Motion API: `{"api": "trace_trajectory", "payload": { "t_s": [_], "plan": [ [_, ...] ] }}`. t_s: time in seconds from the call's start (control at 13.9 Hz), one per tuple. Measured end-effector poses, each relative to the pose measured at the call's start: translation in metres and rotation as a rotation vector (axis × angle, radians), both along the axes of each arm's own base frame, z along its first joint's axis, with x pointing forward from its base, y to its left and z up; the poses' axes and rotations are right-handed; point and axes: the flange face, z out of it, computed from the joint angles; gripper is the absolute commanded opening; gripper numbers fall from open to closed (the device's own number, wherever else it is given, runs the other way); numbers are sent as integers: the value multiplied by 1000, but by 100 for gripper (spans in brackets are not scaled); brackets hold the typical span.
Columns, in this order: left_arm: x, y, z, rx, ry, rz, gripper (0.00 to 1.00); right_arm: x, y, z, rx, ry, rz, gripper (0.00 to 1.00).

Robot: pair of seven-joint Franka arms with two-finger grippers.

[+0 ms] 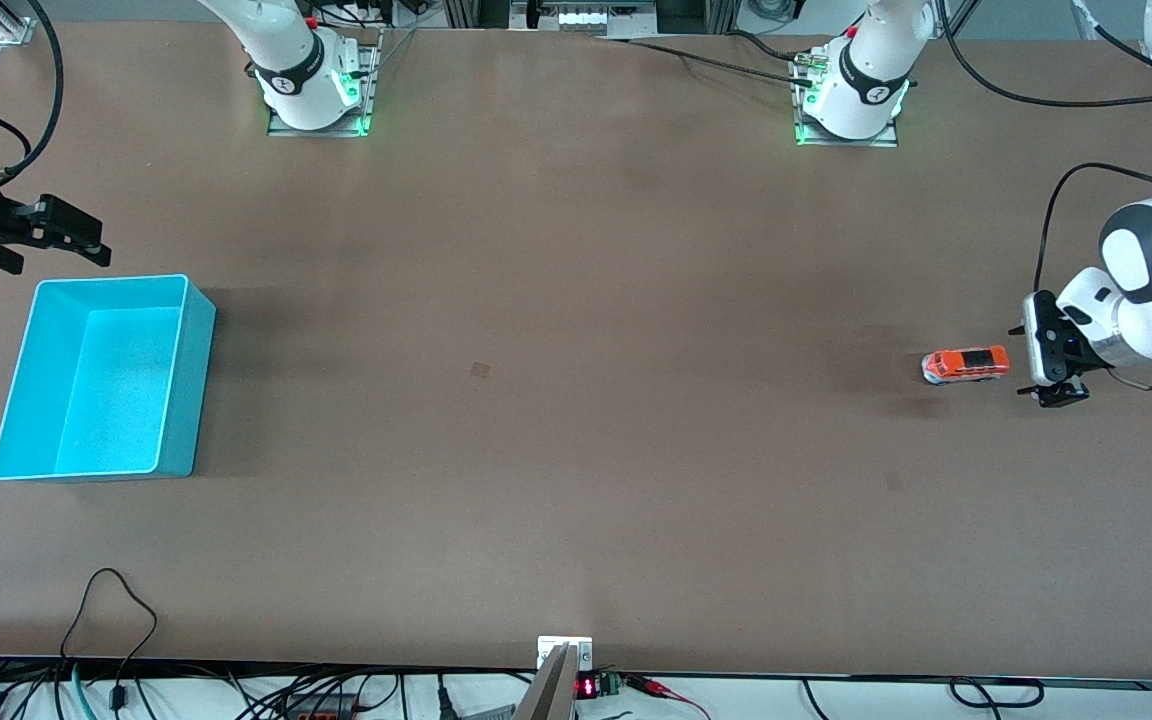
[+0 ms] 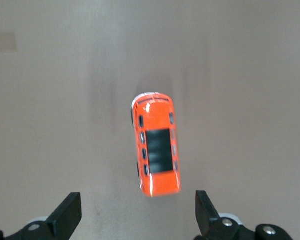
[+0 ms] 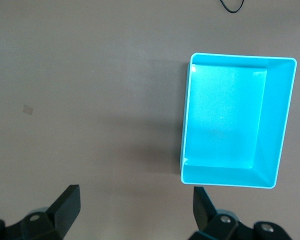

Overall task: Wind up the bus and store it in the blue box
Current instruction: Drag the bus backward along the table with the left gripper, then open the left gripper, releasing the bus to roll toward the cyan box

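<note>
The small orange-red bus (image 1: 966, 364) stands on its wheels on the brown table, near the left arm's end. My left gripper (image 1: 1034, 362) is low beside it, open, and nothing sits between its fingers. In the left wrist view the bus (image 2: 156, 145) lies just past the black fingertips (image 2: 70, 212) of that gripper (image 2: 138, 212), free of them. The blue box (image 1: 186, 400) stands at the right arm's end with nothing in it. My right gripper (image 1: 86, 238) hovers open by the box's farther end. The right wrist view shows the box (image 3: 279, 125) beside this gripper (image 3: 135, 207).
A small dark patch (image 1: 480, 370) marks the middle of the table. Cables and a device with a red display (image 1: 586, 687) lie along the table edge nearest the front camera. The arm bases (image 1: 316, 90) stand at the farthest edge.
</note>
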Motion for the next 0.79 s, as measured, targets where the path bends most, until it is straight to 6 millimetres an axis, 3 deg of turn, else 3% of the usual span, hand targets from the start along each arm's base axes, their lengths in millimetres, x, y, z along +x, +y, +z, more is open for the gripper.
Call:
{"api": "trace_trajectory", "payload": {
  "t_s": [0.36, 0.57, 0.79],
  "plan": [
    [18, -30, 50, -12, 22, -34, 100, 0, 0, 0, 0, 0, 0, 100],
    [21, -40, 55, -5, 19, -11, 100, 0, 0, 0, 0, 0, 0, 100],
    [28, -77, 56, 11, 24, 46, 100, 0, 0, -1, 0, 2, 1, 100]
  ]
}}
